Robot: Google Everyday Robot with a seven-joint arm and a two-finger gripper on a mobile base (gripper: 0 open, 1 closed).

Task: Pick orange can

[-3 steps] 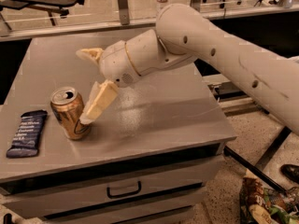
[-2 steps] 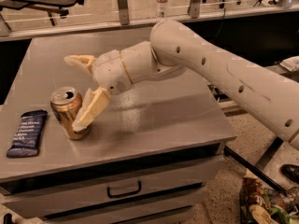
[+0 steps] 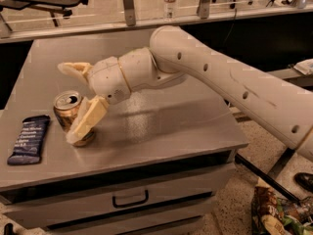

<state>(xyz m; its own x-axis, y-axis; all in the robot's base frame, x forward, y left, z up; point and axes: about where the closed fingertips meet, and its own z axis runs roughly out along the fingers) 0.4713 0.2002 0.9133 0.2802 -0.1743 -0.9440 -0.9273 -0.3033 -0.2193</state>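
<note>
Camera view, gripper: we see the gripper (image 3: 68,103) low over the left part of the bench (image 3: 171,126), its fingers (image 3: 88,122) spread wide and not closed on anything.
Orange can: the orange can (image 3: 63,117) stands upright between the two fingers. The near finger lies across its right front side and seems to touch it, while the far finger sits behind and above its rim.
Handling: we judge it light, thin-walled and smooth, so a hard squeeze may dent it and a nudge at the rim may tip it.
Hold: we would close on the mid-body, below the rim, with one finger on each side of the cylinder.
Can contents: the silver top with its tab shows, but we cannot tell whether the can is opened or full.
Snack bar wrapper: the snack bar wrapper (image 3: 28,140) lies flat to the left of the near finger, apart from the can.
Drawer: the drawer (image 3: 129,197), below the fingers under the bench top, is shut, and its contents are hidden.
</note>
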